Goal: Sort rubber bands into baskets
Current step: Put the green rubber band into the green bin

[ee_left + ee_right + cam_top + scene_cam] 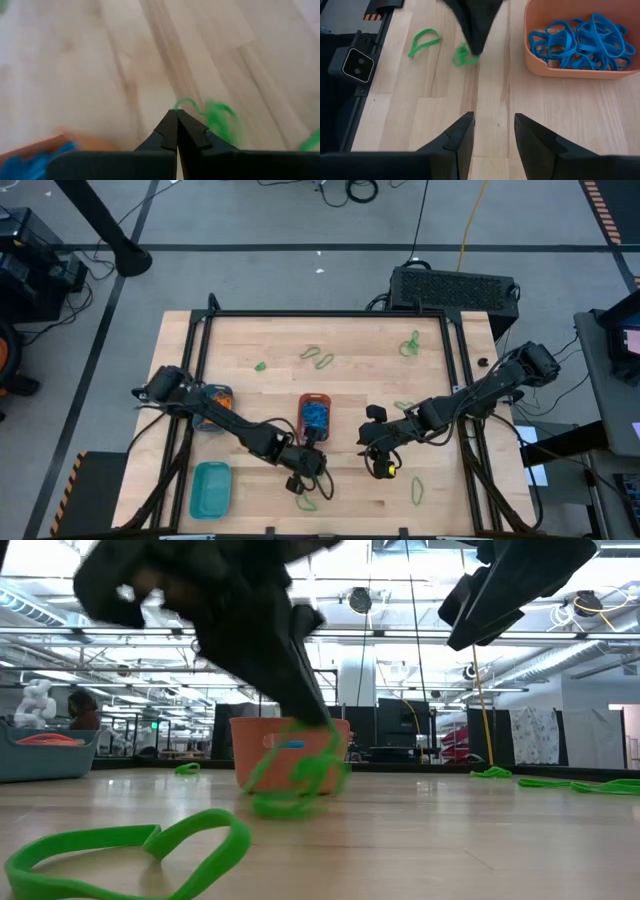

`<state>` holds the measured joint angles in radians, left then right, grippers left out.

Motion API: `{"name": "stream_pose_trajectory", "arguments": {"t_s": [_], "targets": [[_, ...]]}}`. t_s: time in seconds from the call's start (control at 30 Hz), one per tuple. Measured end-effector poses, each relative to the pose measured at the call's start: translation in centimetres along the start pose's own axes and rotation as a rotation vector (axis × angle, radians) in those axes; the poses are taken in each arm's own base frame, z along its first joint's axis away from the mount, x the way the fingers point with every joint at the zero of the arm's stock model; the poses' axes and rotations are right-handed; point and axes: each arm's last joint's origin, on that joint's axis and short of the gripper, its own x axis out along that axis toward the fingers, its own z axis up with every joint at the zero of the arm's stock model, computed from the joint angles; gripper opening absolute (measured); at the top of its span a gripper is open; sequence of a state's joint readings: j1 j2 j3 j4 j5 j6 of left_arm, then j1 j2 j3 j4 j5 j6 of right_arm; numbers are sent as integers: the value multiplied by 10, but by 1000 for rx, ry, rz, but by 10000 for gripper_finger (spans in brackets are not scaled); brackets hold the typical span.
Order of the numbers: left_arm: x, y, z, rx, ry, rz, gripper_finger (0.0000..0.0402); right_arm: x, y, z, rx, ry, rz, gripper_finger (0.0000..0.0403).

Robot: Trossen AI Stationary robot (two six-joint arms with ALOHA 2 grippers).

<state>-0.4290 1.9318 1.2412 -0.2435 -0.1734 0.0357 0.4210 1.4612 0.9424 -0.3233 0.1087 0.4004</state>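
Low view, left end effector tilted down, clenched, seemingly on green rubber band, right end effector released.

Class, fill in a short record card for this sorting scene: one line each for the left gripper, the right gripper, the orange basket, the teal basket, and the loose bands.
left gripper: shut on a green rubber band, low at the table beside the orange basket
right gripper: open, holds nothing, above bare wood
orange basket: holds blue rubber bands
teal basket: near the table's front left
loose bands: another green band lies flat nearby
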Motion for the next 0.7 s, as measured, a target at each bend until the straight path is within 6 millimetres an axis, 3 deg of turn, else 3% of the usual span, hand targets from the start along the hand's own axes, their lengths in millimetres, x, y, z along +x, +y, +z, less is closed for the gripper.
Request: {"name": "stream_pose_trajectory", "arguments": {"t_s": [0.13, 0.43, 0.53, 0.7], "targets": [[-31, -4, 12, 19, -18, 65, 1, 0, 0, 0, -1, 4, -1, 132], [-94, -18, 23, -5, -114, 14, 1, 0, 0, 0, -20, 3, -1, 132], [-111, -28, 17, -52, -67, -29, 0, 0, 0, 0, -19, 2, 0, 132], [-138, -44, -7, -287, 142, -82, 0, 0, 0, 0, -20, 3, 0, 132]]}}
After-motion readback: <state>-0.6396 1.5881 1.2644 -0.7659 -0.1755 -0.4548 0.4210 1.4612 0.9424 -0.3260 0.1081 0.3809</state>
